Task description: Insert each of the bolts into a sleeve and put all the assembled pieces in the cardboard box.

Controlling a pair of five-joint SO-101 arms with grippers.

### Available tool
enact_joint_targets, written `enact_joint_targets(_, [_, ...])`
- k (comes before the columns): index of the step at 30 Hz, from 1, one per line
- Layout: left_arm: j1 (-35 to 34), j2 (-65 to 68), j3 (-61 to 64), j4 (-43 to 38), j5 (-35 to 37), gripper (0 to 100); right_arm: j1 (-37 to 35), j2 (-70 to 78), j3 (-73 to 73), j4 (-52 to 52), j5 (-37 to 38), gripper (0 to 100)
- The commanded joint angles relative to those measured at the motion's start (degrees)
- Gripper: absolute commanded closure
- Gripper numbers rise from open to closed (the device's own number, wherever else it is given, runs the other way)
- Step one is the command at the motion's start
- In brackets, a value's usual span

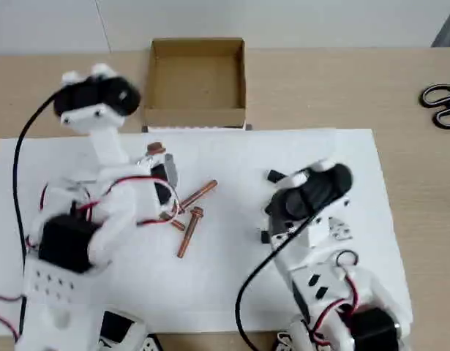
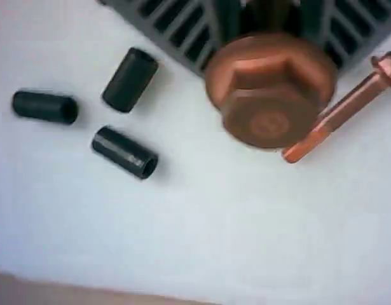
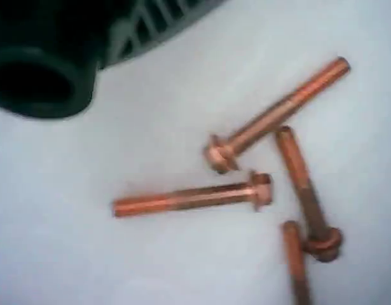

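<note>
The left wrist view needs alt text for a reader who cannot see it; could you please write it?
A copper bolt, its hexagonal head facing the camera, is gripped in the left tool, between dark ribbed jaws. On the white sheet lie three separate black sleeves and a second copper bolt.

Bystanders on the tabletop
A white sheet [image 1: 232,278] covered the wooden table [image 1: 320,88]; black-handled scissors [image 1: 440,104] lay on bare wood well off the sheet's far right corner.

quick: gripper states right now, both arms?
Left gripper: closed, holding a bolt.
Right gripper: closed, holding a sleeve.
</note>
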Motion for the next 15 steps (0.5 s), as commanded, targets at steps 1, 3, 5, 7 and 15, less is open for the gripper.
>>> enact_joint_targets(1, [0.0, -7.82, 7.34, -6.42, 4.84, 100, -4.35, -4.62, 3.78, -3.56, -2.99, 99.5])
enact_joint_targets(3, [0.18, -11.87, 11.65, -9.23, 6.07, 100, -7.08, -5.93, 5.36, -3.82, -5.01, 99.5])
enact_joint_targets(5, [0.26, -16.09, 15.6, -12.66, 6.95, 100, -10.07, -6.46, 6.59, -3.74, -7.47, 99.5])
enact_joint_targets(7, [0.26, -19.96, 19.74, -16.26, 6.95, 100, -12.7, -6.46, 7.82, -3.65, -9.85, 99.5])
enact_joint_targets(15, [6.51, -34.2, 35.47, -24.09, 4.92, 100, -19.56, -6.46, 11.08, -3.74, -13.1, 99.5])
